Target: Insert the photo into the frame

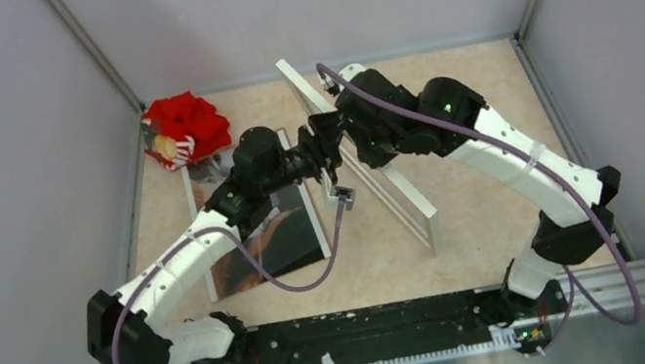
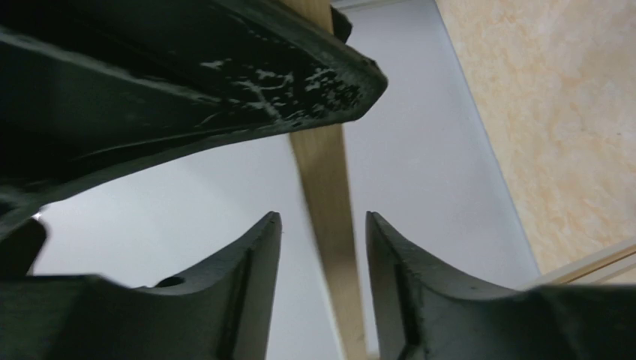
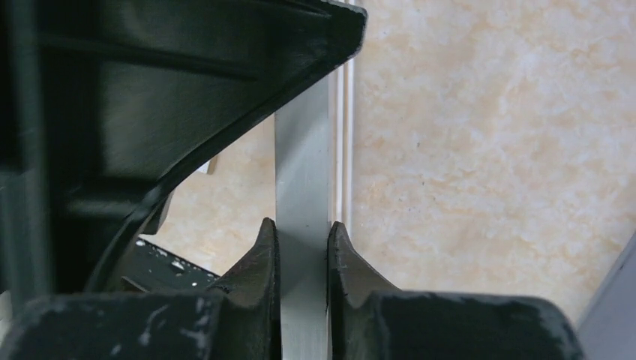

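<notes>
Beige counter [image 1: 381, 261], frame [image 1: 411, 202] on edge at centre
Its rail sits clenched in the right tool [image 3: 302, 225]; left tool [image 2: 322, 217] parted around the wooden side; photo [image 1: 288, 237] flat, centre left.

No text, label, brand or number can be read in any view; the photo [image 1: 283, 238] shows only a dark picture, and the frame [image 1: 410, 195] carries no legible mark
</notes>
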